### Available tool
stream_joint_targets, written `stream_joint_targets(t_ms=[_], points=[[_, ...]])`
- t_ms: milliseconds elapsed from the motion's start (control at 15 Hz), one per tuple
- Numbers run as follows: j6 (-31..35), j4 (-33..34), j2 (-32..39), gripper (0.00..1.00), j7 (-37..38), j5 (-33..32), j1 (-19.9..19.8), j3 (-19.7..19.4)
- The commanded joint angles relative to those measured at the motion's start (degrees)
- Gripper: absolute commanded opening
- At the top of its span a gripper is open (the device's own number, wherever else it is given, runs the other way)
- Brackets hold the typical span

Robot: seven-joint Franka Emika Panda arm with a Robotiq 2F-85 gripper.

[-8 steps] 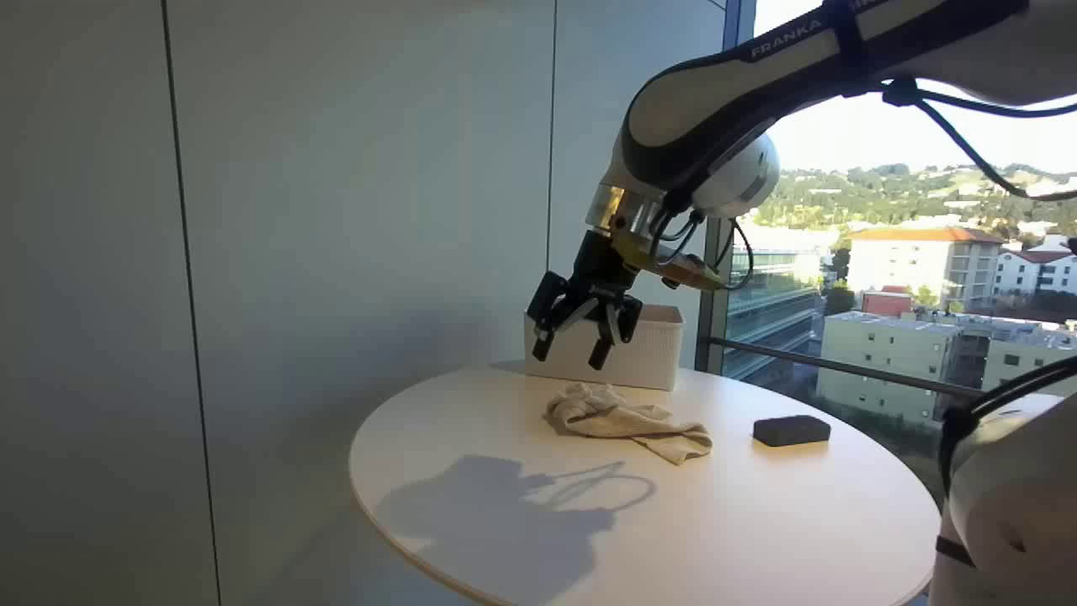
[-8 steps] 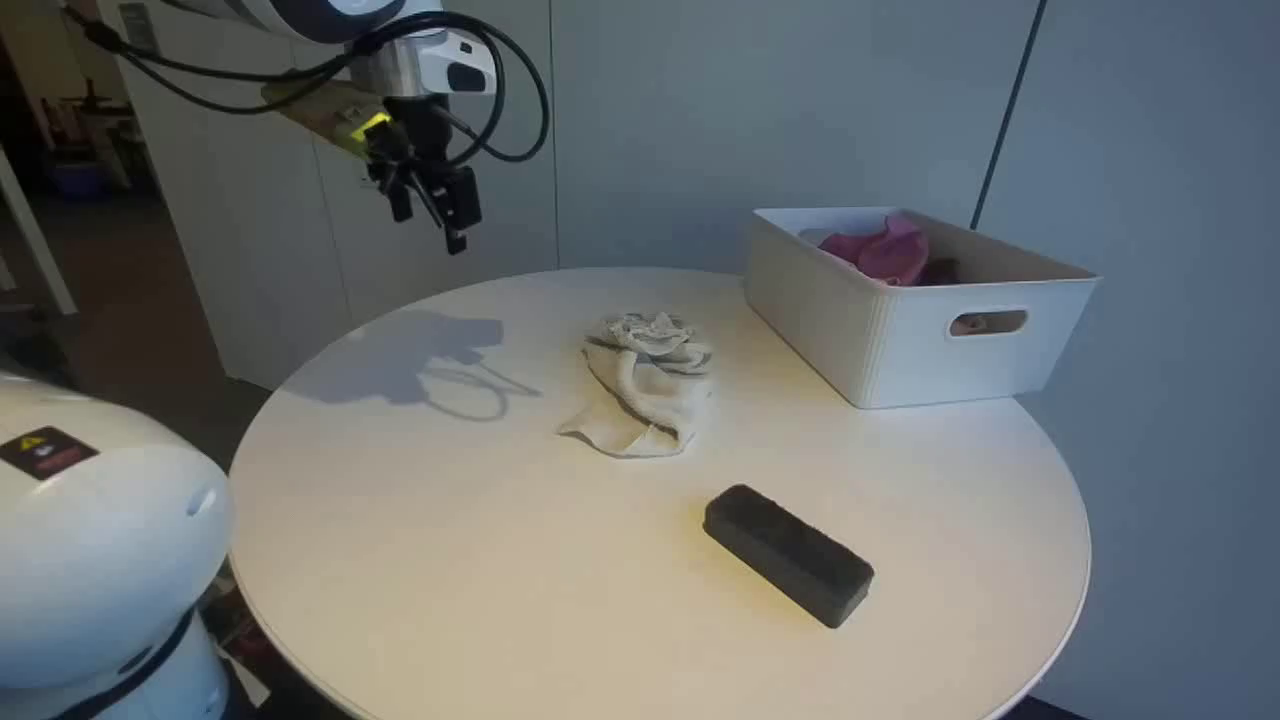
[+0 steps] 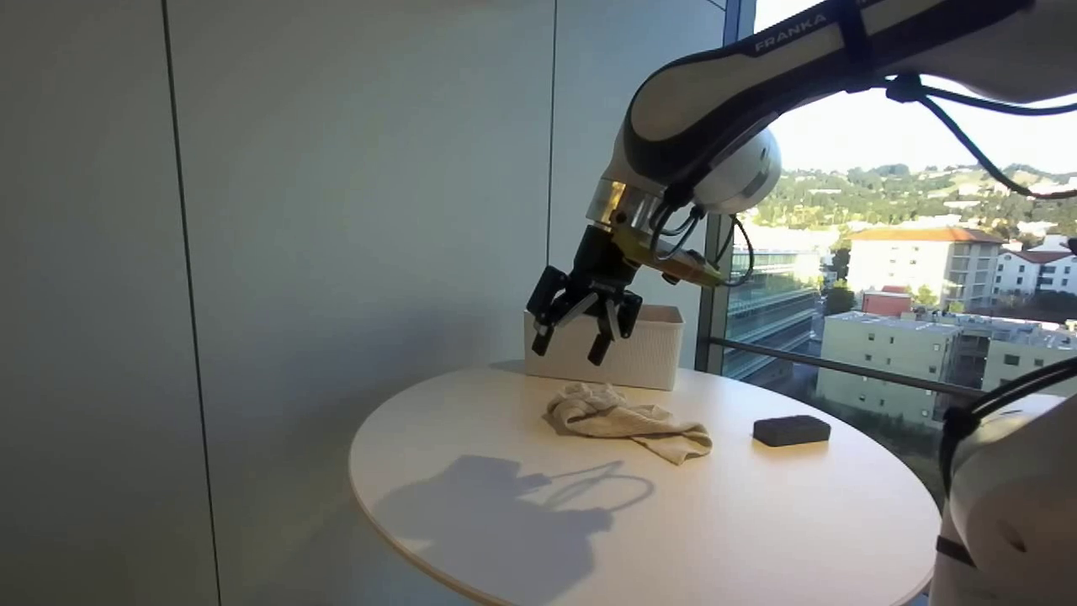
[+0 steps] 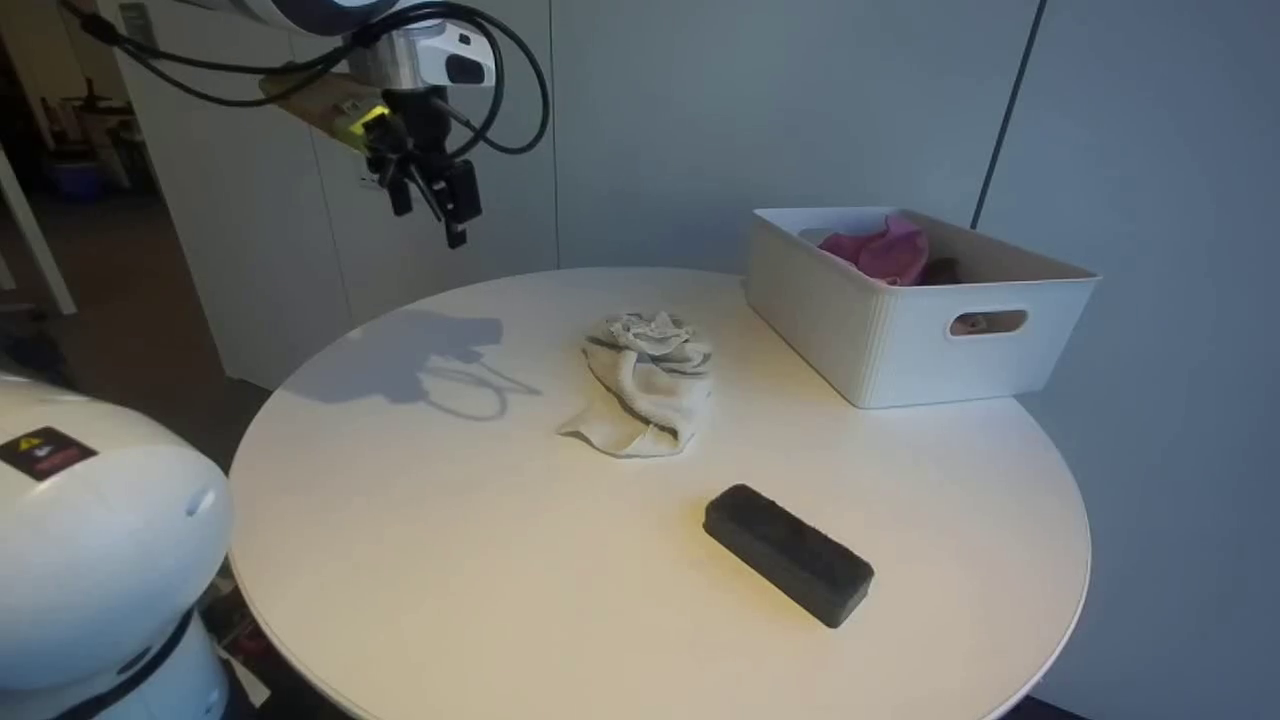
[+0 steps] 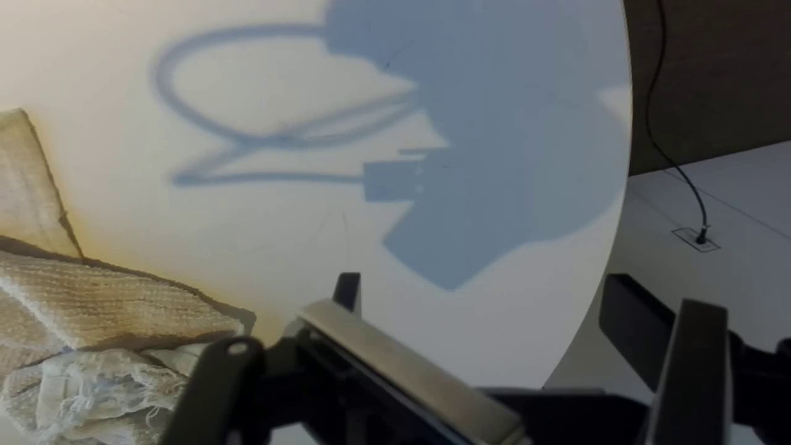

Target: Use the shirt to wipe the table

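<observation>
Possibly office, panelled wall (image 3: pixel 362 210), large window (image 3: pixel 909 252)

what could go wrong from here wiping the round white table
The open black pincer may catch nothing if closed here: in the wrist view, the crumpled beige cloth isn't between its jaws. A wide wipe could strike the dark grey rectangular block or the white rectangular plastic bin, both on the table.

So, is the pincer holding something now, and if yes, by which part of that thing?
Nothing is held. The pincer is open and empty, and the cloth lies crumpled on the table, apart from the pincer.
</observation>
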Motion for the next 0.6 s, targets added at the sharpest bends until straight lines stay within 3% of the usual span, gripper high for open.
stream_joint_targets(t_ms=[0, 267, 533], points=[[4.1, 0.7, 1.9, 1.0, 2.6, -2.4, -3.6, 1.1], [10.0, 4.7, 7.7, 1.0, 7.9, -7.5, -11.3, -0.1], [8.6, 10.9, 16.9, 1.0, 7.8, -8.0, -14.6, -3.5]])
